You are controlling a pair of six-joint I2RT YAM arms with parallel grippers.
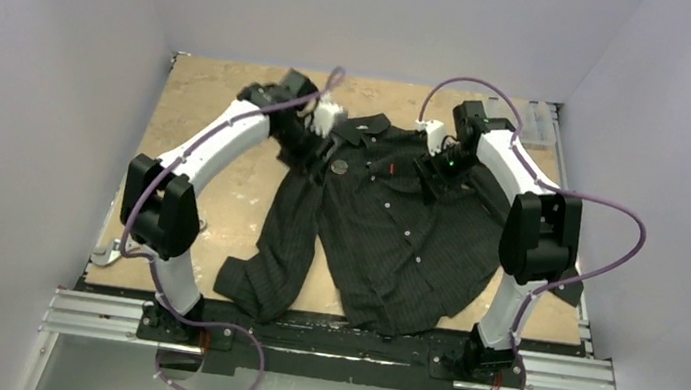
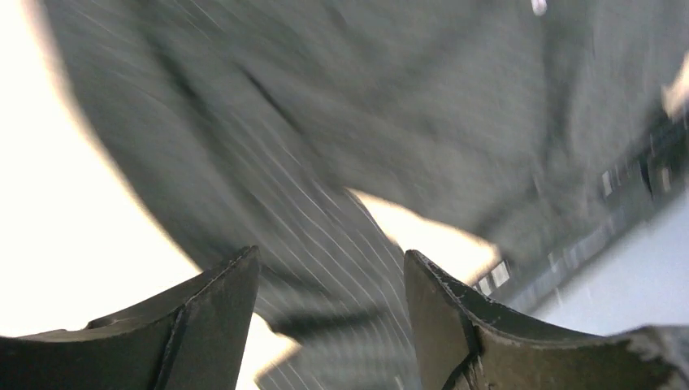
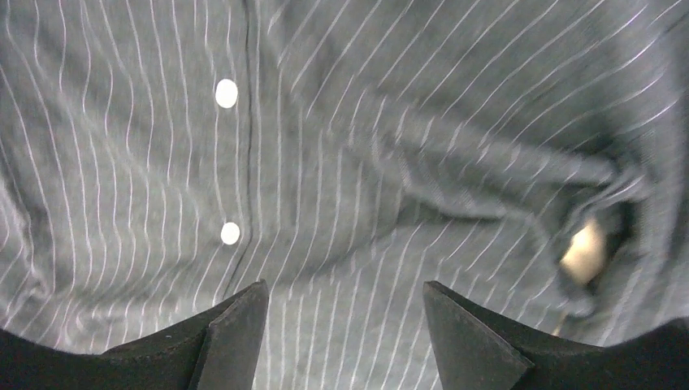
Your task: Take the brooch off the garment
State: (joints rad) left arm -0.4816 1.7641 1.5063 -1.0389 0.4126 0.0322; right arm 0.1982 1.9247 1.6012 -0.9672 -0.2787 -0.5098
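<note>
The garment (image 1: 387,231), a black pinstriped shirt, lies spread on the tan table with its collar at the far side. The brooch (image 1: 338,166), a small round silver disc, sits on the shirt's chest just left of the button placket. My left gripper (image 1: 316,141) hovers at the shirt's left shoulder, just up-left of the brooch; in the left wrist view it (image 2: 329,260) is open above blurred striped cloth (image 2: 341,162). My right gripper (image 1: 433,171) is over the right chest, open and empty above the cloth (image 3: 406,122) in its wrist view (image 3: 341,292). The brooch is hidden in both wrist views.
Pale buttons (image 3: 227,93) run down the placket left of the right fingers. A tiny red tag (image 1: 373,165) lies right of the brooch. The left sleeve (image 1: 273,256) is folded toward the front edge. A clear box (image 1: 539,115) stands at the far right. Grey walls enclose the table.
</note>
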